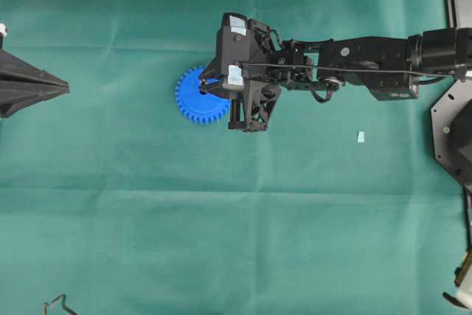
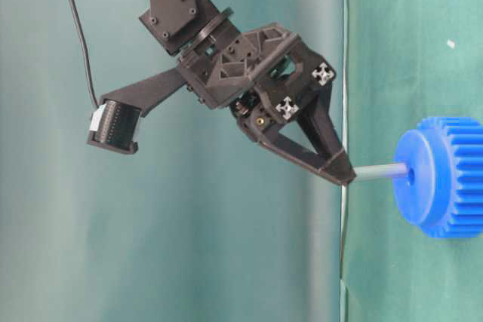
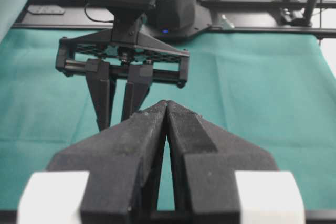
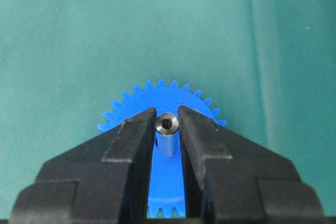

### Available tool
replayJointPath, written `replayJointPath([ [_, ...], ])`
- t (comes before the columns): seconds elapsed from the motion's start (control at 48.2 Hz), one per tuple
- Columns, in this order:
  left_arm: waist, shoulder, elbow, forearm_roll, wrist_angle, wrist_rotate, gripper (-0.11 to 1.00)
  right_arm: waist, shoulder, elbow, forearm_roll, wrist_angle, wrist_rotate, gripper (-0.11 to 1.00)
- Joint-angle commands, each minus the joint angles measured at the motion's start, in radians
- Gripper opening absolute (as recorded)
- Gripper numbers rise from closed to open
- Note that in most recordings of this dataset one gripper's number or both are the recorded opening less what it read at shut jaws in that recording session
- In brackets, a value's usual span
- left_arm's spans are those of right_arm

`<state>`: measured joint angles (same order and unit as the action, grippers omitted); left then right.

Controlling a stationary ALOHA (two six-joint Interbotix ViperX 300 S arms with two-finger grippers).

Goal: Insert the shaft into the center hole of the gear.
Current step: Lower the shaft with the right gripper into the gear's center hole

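Note:
The blue gear (image 1: 193,97) lies flat on the green cloth, partly under my right gripper (image 1: 214,86). In the right wrist view this gripper (image 4: 167,115) is shut on the silvery shaft (image 4: 167,132), which stands over the gear's face (image 4: 160,94). In the table-level view the shaft (image 2: 379,173) runs from the fingertips (image 2: 341,172) to the center hole (image 2: 410,173) of the gear (image 2: 445,179), its end touching there. How deep it sits I cannot tell. My left gripper (image 3: 167,104) is shut and empty, at the far left (image 1: 65,88).
A small pale scrap (image 1: 361,136) lies on the cloth right of the gear. A bent metal clip (image 1: 57,305) sits at the bottom left edge. Black frame parts (image 1: 451,127) stand along the right edge.

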<state>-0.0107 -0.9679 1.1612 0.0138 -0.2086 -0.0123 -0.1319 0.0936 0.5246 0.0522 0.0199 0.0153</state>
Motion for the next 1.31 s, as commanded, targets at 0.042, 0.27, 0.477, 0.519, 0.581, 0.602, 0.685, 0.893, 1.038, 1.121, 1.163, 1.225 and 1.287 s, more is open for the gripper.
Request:
replayJointPath([
  [0.042, -0.003, 0.008, -0.026, 0.003, -0.005, -0.002, 0.0, 0.003, -0.023, -0.009, -0.002, -0.031, 0.002, 0.17],
  [0.27, -0.003, 0.008, -0.026, 0.003, -0.005, -0.002, 0.0, 0.003, -0.02, -0.009, 0.003, -0.037, 0.002, 0.17],
  [0.477, -0.003, 0.008, -0.026, 0.003, -0.005, -0.002, 0.0, 0.003, 0.0, -0.009, 0.012, -0.038, 0.005, 0.17],
  [0.519, -0.003, 0.008, -0.026, 0.003, -0.005, -0.002, 0.0, 0.003, 0.008, -0.009, 0.015, -0.04, 0.003, 0.17],
  [0.581, -0.003, 0.008, -0.026, 0.003, -0.005, -0.002, 0.0, 0.003, 0.018, -0.009, 0.015, -0.046, 0.005, 0.17],
  [0.602, -0.003, 0.006, -0.026, 0.003, -0.005, -0.002, 0.0, 0.003, 0.021, -0.009, 0.015, -0.049, 0.003, 0.17],
  [0.685, -0.003, 0.008, -0.026, 0.003, -0.005, -0.002, 0.0, 0.003, 0.038, -0.009, 0.015, -0.061, 0.003, 0.17],
  [0.893, -0.003, 0.008, -0.026, 0.003, -0.005, -0.002, 0.0, 0.003, 0.06, -0.008, 0.017, -0.069, 0.005, 0.17],
  [1.038, -0.003, 0.008, -0.026, 0.003, -0.005, -0.002, 0.0, 0.0, 0.061, 0.003, 0.017, -0.077, 0.005, 0.17],
  [1.121, -0.003, 0.008, -0.026, 0.003, -0.005, -0.002, 0.0, -0.002, 0.064, 0.008, 0.017, -0.078, 0.005, 0.17],
  [1.163, -0.003, 0.008, -0.026, 0.003, -0.005, -0.002, 0.0, -0.002, 0.071, 0.008, 0.017, -0.081, 0.005, 0.17],
  [1.225, -0.003, 0.008, -0.026, 0.003, -0.005, -0.002, 0.0, -0.002, 0.075, 0.009, 0.017, -0.084, 0.005, 0.17],
  [1.287, -0.003, 0.008, -0.026, 0.003, -0.005, -0.002, 0.0, -0.002, 0.083, 0.009, 0.017, -0.089, 0.003, 0.17],
])
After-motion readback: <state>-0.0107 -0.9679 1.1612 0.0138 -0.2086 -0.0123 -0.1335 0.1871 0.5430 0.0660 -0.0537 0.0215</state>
